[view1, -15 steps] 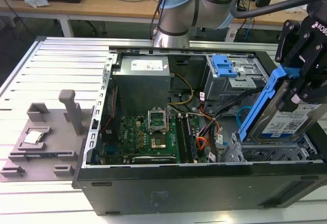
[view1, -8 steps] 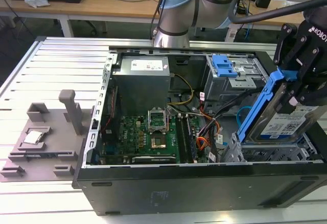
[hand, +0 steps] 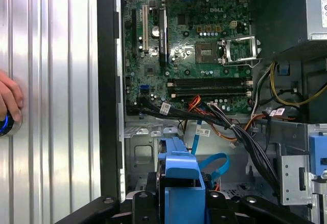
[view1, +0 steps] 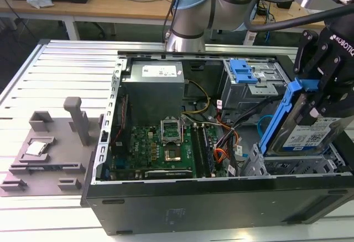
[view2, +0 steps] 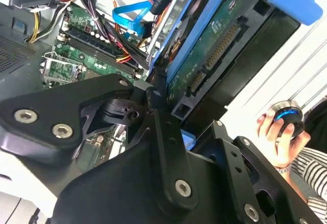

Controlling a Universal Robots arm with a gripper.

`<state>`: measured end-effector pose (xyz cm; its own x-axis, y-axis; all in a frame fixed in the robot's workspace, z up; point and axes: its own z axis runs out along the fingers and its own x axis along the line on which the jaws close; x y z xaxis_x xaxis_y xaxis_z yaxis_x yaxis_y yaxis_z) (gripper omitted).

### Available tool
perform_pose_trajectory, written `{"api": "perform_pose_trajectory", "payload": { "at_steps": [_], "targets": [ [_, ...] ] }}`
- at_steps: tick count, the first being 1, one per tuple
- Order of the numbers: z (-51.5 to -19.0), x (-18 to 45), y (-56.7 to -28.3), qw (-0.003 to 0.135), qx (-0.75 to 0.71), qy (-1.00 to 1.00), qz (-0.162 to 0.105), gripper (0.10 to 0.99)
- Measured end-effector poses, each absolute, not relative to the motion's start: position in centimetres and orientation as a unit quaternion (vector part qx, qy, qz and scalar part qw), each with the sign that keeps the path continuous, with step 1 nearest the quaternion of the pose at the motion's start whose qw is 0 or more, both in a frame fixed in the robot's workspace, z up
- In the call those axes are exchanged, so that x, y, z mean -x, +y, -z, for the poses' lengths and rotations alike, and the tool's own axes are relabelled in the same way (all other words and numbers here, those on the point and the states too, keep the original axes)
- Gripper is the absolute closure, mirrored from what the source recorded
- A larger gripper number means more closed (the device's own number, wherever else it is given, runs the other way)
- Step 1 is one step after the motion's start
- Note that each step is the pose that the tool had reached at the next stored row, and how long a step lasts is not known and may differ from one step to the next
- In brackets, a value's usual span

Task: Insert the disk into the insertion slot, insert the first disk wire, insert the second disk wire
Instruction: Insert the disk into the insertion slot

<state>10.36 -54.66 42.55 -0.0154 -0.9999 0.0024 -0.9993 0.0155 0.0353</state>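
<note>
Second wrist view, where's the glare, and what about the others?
In the second wrist view the background beyond the disk is blown out white; in the first wrist view light streaks the ribbed table; the exterior view looks evenly lit.

The exterior view's right edge crops the end effector [view1: 322,99], which partly hides the disk [view1: 306,135]

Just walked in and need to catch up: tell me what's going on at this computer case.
The robot arm's claw is shut on the disk, holding it tilted over the insertion slot at the exterior view's right. The disk is not seated flat yet. In the second wrist view, a person's hand rests on a round knob.
</note>
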Motion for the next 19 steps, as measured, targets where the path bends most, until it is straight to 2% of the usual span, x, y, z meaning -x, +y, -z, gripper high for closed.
{"api": "perform_pose_trajectory", "payload": {
  "at_steps": [10,19],
  "targets": [
    [-42.3,-10.2,-54.6,0.010,-0.703,-0.711,0.014,0.722],
    [-39.9,-10.2,-54.6,0.011,-0.702,-0.711,0.015,0.722]
  ]
}}
